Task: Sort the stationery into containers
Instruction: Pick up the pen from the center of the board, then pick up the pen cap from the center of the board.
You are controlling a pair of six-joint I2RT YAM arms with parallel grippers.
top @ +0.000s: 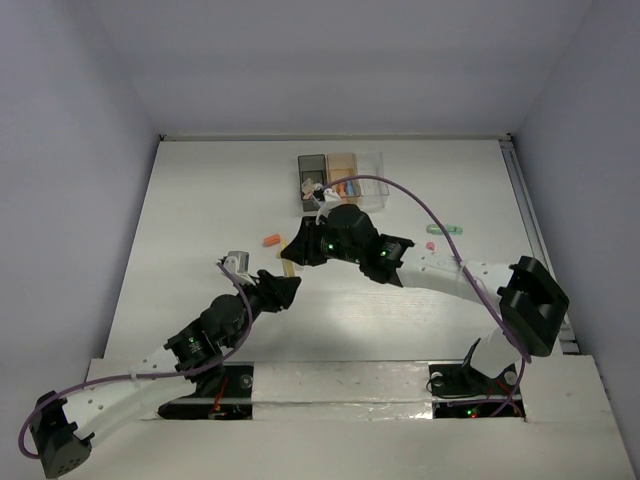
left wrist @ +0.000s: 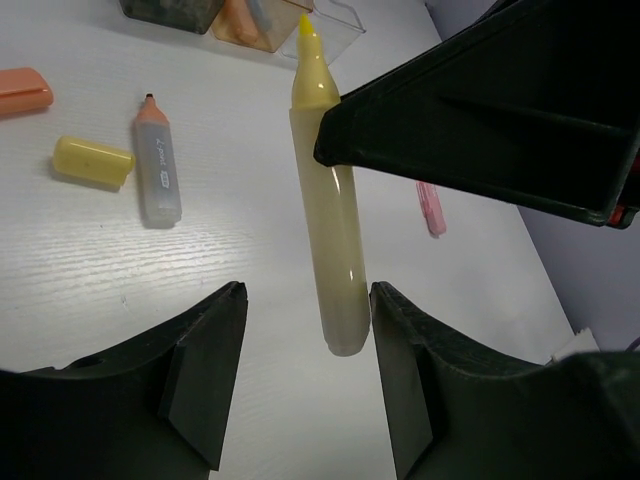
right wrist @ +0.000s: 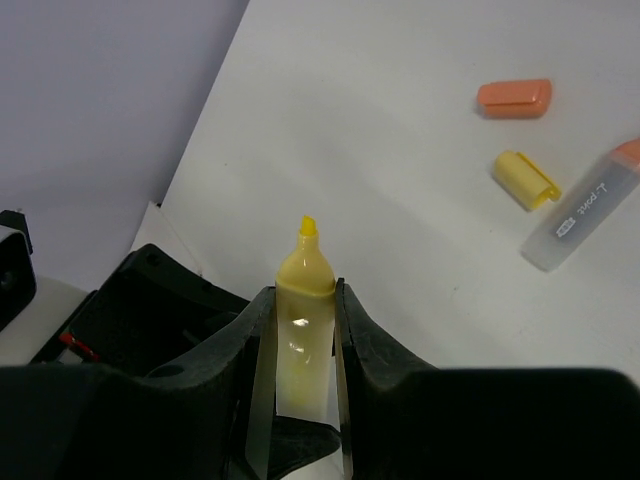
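My right gripper (right wrist: 303,300) is shut on an uncapped yellow marker (right wrist: 303,320), tip pointing away from the wrist. Seen from the left wrist, that marker (left wrist: 335,230) hangs above the table, its blunt end between the fingers of my open left gripper (left wrist: 308,292), close to the right finger. On the table lie a yellow cap (left wrist: 92,162), an orange cap (left wrist: 22,90) and an uncapped orange-tipped marker (left wrist: 157,160). The containers (top: 340,178) stand at the back, with markers in the orange bin. In the top view the two grippers, left (top: 285,288) and right (top: 297,252), meet mid-table.
A mint green marker (top: 447,229) and a pink item (top: 432,245) lie behind the right arm; the pink item (left wrist: 431,208) also shows from the left wrist. The right arm's cable arcs over the bins. Walls close the table on three sides.
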